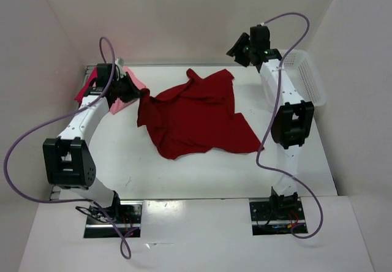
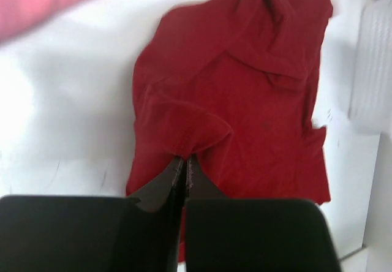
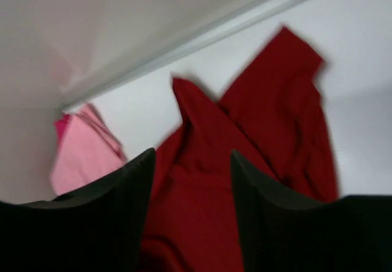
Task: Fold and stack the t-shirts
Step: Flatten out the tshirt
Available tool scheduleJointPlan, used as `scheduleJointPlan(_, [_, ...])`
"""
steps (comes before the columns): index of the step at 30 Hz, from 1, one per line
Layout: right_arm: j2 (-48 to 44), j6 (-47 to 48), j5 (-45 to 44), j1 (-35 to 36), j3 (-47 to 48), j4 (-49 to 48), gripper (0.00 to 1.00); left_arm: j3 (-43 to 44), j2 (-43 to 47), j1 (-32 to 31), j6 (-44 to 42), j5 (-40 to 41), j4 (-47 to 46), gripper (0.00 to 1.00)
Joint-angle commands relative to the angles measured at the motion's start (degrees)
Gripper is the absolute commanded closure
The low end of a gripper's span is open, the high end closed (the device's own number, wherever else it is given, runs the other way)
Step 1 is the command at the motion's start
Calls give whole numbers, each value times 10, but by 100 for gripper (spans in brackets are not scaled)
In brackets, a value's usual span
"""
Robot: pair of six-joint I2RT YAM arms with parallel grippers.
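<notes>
In left end effector point(image 2: 185, 162), shirt point(image 2: 245, 88) fold hidden

Spread rumpled on a white table point(image 1: 122, 162): a dark red shirt point(image 1: 196, 116), one sleeve pointing toward the far edge. Just left of that shirt, a light pink shirt point(image 1: 118, 105); further left, a crimson-pink shirt point(image 1: 84, 91), both folded and partly hidden under the left arm point(image 1: 79, 122). At the dark red shirt's left edge, the left gripper point(image 1: 136, 95). Beyond its far right corner, raised clear of the cloth, the right gripper point(image 1: 236, 51). To its right, a white mesh basket point(image 1: 303, 76), partly behind the right arm point(image 1: 288, 125). Purple cables point(image 1: 18, 143) looping from both arms.
</notes>
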State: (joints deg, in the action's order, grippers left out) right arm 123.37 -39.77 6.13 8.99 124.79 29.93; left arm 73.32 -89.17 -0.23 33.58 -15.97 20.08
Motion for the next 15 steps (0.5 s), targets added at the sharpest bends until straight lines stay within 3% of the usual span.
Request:
scheduleJointPlan(1, [-121, 35, -7, -8, -102, -23, 40, 71, -41, 2, 25, -5, -50, 100])
scheduleJointPlan(3, [-161, 41, -7, -8, -214, -45, 40, 83, -66, 2, 25, -5, -68, 100])
scheduleJointPlan(5, [-212, 46, -7, -8, -330, -61, 47, 89, -86, 2, 32, 3, -74, 100])
scheduleJointPlan(9, [-245, 51, -12, -8, -475, -77, 78, 95, -129, 2, 26, 3, -74, 93])
scheduleJointPlan(11, [-258, 57, -12, -8, -522, -84, 79, 105, -137, 2, -2, -2, -58, 58])
scheduleJointPlan(12, [-258, 57, -12, -8, -532, -84, 79, 105, -137, 2, -13, -2, -44, 46])
scheduleJointPlan(14, [-273, 57, -20, -8, -563, -79, 70, 76, -91, 2, -20, 14, -21, 25])
scheduleJointPlan(15, [-278, 62, -28, -8, -575, -74, 63, 48, -65, 2, -20, 21, -21, 20])
